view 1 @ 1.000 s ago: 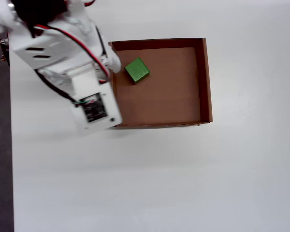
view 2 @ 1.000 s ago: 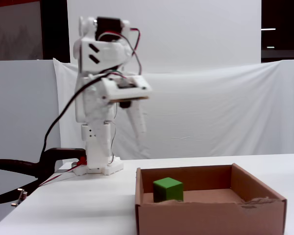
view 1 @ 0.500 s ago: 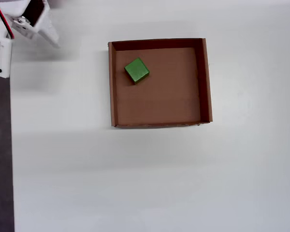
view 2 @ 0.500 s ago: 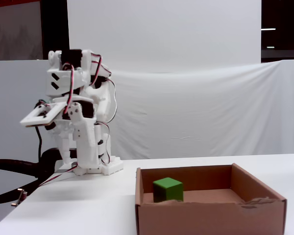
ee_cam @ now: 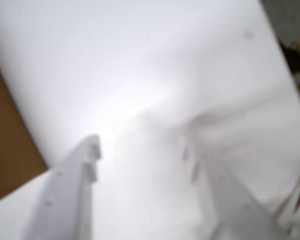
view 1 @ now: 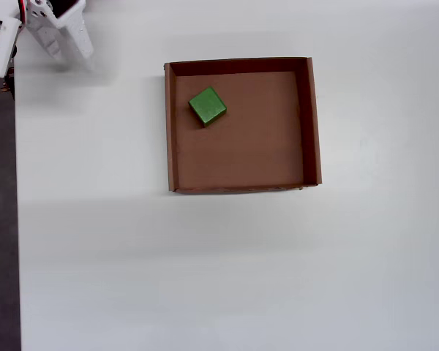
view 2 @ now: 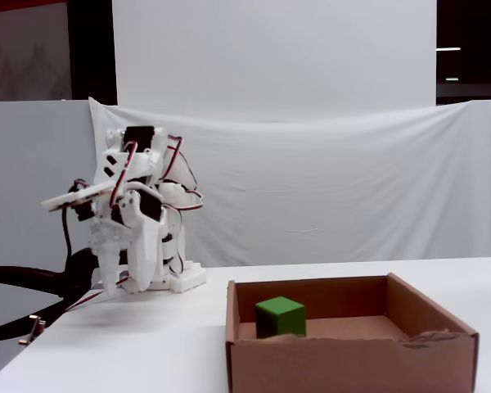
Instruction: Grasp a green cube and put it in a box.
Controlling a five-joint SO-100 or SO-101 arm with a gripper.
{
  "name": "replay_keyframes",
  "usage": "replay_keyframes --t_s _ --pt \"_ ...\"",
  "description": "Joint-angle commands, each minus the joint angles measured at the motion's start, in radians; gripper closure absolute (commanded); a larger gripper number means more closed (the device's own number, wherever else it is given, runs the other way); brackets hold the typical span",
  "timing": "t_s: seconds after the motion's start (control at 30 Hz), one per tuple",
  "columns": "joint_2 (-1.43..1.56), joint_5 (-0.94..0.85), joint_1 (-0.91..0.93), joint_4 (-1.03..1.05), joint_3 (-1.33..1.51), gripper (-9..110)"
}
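The green cube (view 1: 207, 107) lies inside the box (view 1: 312, 124), near its upper-left corner in the overhead view. The fixed view shows the green cube (view 2: 281, 316) resting on the floor of the box (view 2: 352, 364), free of the arm. My gripper (view 1: 69, 51) hangs at the table's top-left corner, well away from the box. The arm (view 2: 131, 221) is folded back over its base. In the blurred wrist view my gripper (ee_cam: 140, 150) is open over bare white table with nothing between its fingers. A brown corner of the box (ee_cam: 10, 160) shows at the left edge.
A black clamp (view 2: 33, 282) grips the table's left end beside the arm's base. The table's left edge (view 1: 16, 219) borders a dark floor strip. White cloth hangs behind the table. Red and black wires (view 2: 176, 164) loop off the arm.
The arm has pulled back from the box's left wall to the table's top-left corner and folded down over its base. The cube has stayed in the box.
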Motion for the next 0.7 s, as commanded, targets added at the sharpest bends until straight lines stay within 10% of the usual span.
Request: replay_keyframes --t_s 0.0,0.67 --pt "0.005 0.006 0.005 -0.014 0.02 80" --pt "0.005 0.025 -0.04 -0.005 0.025 80"
